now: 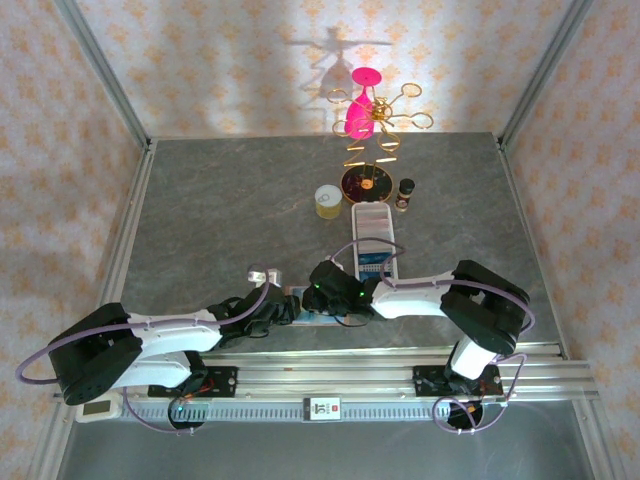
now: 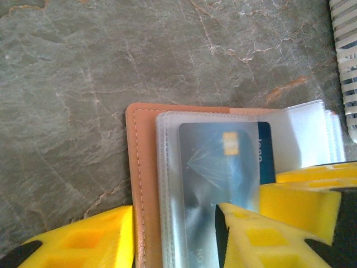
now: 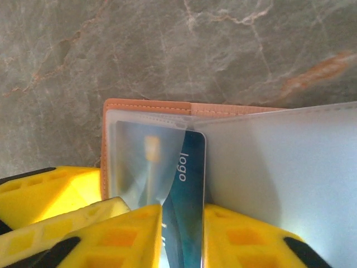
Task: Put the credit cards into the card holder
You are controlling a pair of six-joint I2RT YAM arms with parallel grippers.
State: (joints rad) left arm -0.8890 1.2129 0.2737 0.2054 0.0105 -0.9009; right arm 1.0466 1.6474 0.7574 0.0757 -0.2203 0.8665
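Between the yellow fingers of the right gripper [image 3: 183, 223] a blue credit card [image 3: 189, 178] is lying, its left part sitting under a frosted plastic sleeve [image 3: 139, 162] of the card holder [image 3: 145, 104]. Whether those fingers are pinching the card or merely flanking it, I cannot tell. Beside it the left gripper [image 2: 174, 223] is standing parted and clasping nothing, its tips coming down over the holder's stitched tan edge and the sleeve, seemingly pinning them flat. A second clear leaf [image 3: 279, 162] is fanning out to the right. The holder is lying open on the grey tabletop [image 2: 83, 67], close to the near edge and about midway along it, with the white tray [image 2: 348, 56] just beyond on the right. To seat the card well, the right arm should be sliding it flat and square to the sleeve mouth, toward the stitched edge, while the left is bearing down so the holder is not skating. The loose leaf could catch the card's corner, so lifting or tilting should be avoided.
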